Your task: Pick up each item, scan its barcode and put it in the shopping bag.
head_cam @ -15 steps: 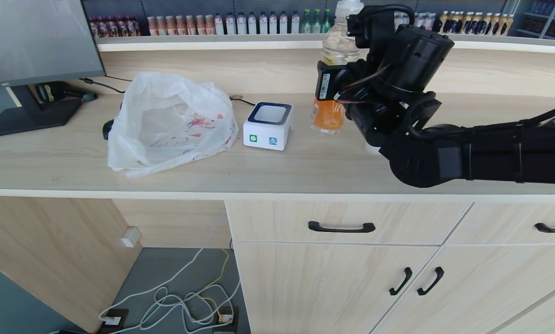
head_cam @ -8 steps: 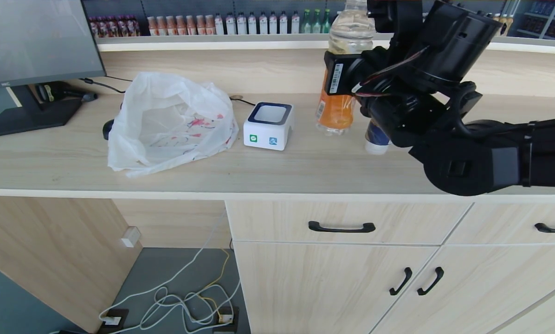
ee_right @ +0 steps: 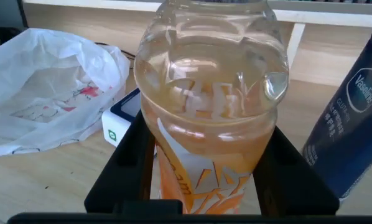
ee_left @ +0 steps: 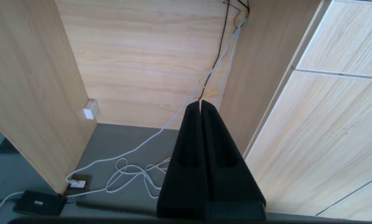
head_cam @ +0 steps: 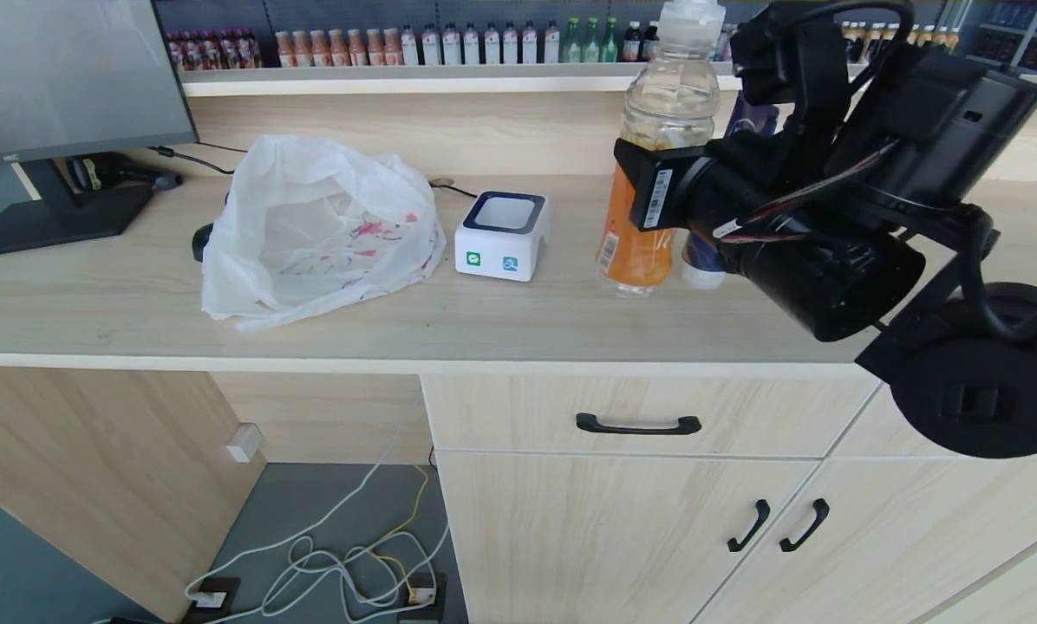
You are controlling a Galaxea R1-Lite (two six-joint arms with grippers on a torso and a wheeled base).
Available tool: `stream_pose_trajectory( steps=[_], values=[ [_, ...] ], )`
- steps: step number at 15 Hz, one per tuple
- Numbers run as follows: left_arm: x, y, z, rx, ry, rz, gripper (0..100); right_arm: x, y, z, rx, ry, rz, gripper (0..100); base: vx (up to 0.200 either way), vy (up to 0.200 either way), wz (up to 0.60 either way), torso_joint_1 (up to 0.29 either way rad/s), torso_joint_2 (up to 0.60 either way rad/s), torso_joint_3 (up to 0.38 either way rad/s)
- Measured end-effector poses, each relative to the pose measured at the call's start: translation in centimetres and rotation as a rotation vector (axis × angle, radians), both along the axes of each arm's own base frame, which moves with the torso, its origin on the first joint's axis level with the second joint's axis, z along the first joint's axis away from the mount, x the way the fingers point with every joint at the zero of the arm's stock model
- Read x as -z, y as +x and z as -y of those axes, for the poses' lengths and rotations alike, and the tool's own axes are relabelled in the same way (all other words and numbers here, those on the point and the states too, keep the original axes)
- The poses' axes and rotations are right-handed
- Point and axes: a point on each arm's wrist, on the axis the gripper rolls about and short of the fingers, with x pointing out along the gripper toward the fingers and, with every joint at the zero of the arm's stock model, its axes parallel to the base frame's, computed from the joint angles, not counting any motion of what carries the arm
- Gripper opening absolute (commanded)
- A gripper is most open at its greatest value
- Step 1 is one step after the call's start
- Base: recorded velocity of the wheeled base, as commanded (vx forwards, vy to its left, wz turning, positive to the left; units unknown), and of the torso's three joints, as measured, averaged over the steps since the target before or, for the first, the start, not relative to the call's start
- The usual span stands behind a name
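Right end effector pinches the upright bottle; left end effector pressed together

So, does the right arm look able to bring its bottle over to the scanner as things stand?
Probably yes. The right gripper is shut on the bottle, and only bare counter lies between it and the scanner; the blue tube stands on the other side.

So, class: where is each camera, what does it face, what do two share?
Head: on the head, looking down at the counter; right arm shows.
Left wrist: on left arm, facing floor cables; shut left tool shows.
Right wrist: on right arm, facing the bottle in the right tool.
Shared: head and right wrist show bottle, shopping bag, scanner.
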Motion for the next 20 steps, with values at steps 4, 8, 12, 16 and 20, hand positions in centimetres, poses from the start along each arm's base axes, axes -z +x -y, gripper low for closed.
stream_pose_trajectory(
  steps=[4,8,12,16,20],
  values=[
    [0.0,0.0,0.0,0.000,0.000,0.000,0,0.1,-3.8,2.7,-0.210,-0.044,0.008,0,0.000,0.000,0.00,0.000,0.00,0.000],
    [0.0,0.0,0.0,0.000,0.000,0.000,0,-1.3,-5.3,3.5,-0.395,-0.022,0.055,0,0.000,0.000,0.00,0.000,0.00,0.000],
    [0.0,0.0,0.0,0.000,0.000,0.000,0,-1.6,-5.2,4.2,-0.561,0.082,-0.003,0,0.000,0.000,0.00,0.000,0.00,0.000],
    [0.0,0.0,0.0,0.000,0.000,0.000,0,-1.2,-4.6,6.1,-0.740,0.103,-0.073,0,0.000,0.000,0.00,0.000,0.00,0.000],
    [0.0,0.0,0.0,0.000,0.000,0.000,0,-1.1,-4.7,6.7,-0.838,0.159,-0.143,0,0.000,0.000,0.00,0.000,0.00,0.000]
  ],
)
